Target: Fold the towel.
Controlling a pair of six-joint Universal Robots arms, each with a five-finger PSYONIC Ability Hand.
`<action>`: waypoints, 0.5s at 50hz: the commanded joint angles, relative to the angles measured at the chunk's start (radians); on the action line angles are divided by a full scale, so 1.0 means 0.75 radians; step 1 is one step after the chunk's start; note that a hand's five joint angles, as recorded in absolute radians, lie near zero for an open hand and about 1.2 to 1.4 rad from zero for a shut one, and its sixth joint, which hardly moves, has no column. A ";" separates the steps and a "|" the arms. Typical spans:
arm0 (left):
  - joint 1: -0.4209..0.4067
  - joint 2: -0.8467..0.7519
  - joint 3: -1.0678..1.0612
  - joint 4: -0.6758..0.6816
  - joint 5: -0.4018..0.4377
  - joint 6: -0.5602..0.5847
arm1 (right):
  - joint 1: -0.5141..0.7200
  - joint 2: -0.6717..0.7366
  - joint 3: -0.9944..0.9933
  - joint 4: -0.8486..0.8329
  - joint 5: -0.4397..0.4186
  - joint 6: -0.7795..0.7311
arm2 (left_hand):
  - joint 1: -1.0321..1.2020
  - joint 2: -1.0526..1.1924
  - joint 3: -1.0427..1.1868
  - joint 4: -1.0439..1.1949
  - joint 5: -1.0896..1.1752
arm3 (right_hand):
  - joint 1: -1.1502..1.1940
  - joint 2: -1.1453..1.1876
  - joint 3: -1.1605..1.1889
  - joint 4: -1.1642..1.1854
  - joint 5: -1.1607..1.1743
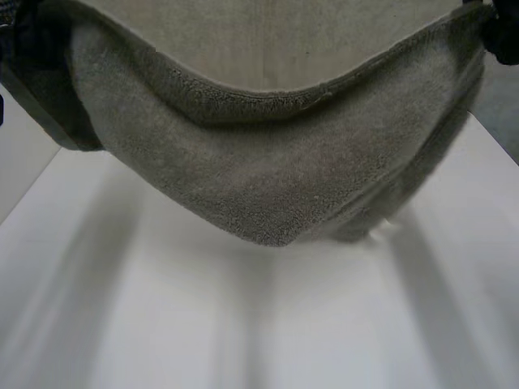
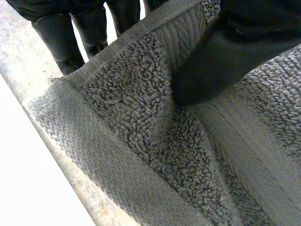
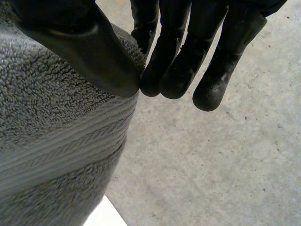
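1. Left wrist view first: my left hand (image 2: 225,56) is closed in a pinch. The thumb presses onto the looped side of the towel (image 2: 141,141) and the fingers (image 2: 56,37) sit behind the cloth, close to a corner and its woven hem.
2. My right hand (image 3: 89,52) is closed the same way. Its thumb tip meets the fingers (image 3: 176,75) with the towel's edge caught between them, and the bite of cloth is thin.
3. Outward from both grips, the towel hangs in the air between my hands, one at the left and one at the right. Its middle sags in a deep curve over the white table (image 1: 162,324). The lowest fold hangs clear of the surface.
4. I judge the step in hand to be bringing this held edge over so the towel lies in half. To do it well, I'd hold both hands level and spread them until the top edge is taut. Then I'd let the low belly land on the table first and lay the held edge squarely onto the opposite one.
5. The right pinch looks shallow, so a jerk could pull it free. Slow, even travel of both arms suits this.
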 commanded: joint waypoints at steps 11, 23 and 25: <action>-0.018 -0.588 -0.003 -0.105 0.071 0.020 | 0.159 0.389 0.044 -0.016 0.028 -0.052 | -0.067 -0.169 -0.239 -0.203 -0.359 | 0.120 0.096 0.088 0.090 0.082; -0.024 -0.787 0.032 -0.168 0.075 0.155 | 0.171 0.533 0.053 -0.012 0.091 -0.146 | -1.586 -1.688 -1.758 -1.721 -1.878 | 0.120 0.096 0.088 0.090 0.082; -0.024 -0.789 0.030 -0.168 0.075 0.157 | 0.171 0.535 0.055 -0.014 0.091 -0.146 | -1.586 -1.688 -1.758 -1.721 -1.878 | 0.120 0.096 0.088 0.090 0.082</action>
